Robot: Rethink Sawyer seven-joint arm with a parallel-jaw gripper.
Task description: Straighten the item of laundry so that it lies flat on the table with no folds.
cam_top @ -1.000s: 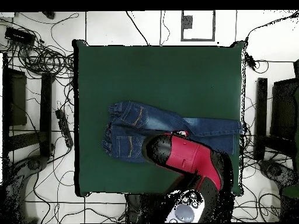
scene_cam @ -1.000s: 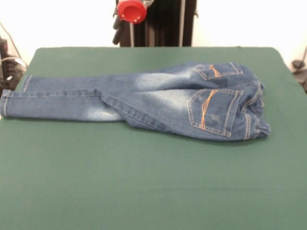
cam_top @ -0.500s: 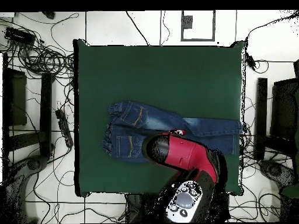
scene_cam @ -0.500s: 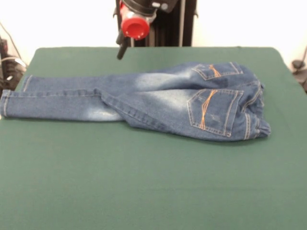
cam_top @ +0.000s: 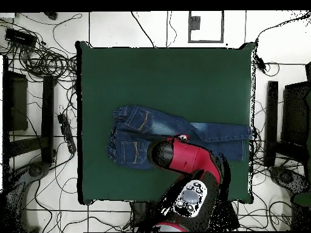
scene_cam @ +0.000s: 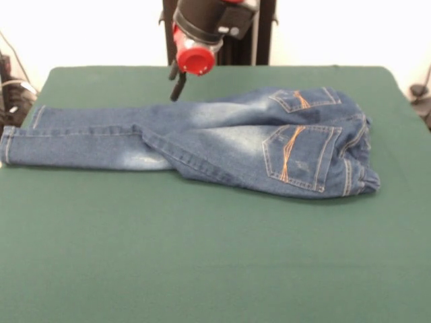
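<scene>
The fingers [scene_cam: 177,86] are released, hanging at upper centre above the jeans [scene_cam: 222,138], soft floppy denim across the desk [scene_cam: 202,256], best pinched at a leg hem.

Front view: jeans [scene_cam: 202,138] lie across far half of table [scene_cam: 215,256], waistband end right, legs reaching left edge. Near half bare. Gripper [scene_cam: 176,84] hangs above far edge of jeans, left of middle. Pedestal [scene_cam: 232,30] behind table, centre.
</scene>
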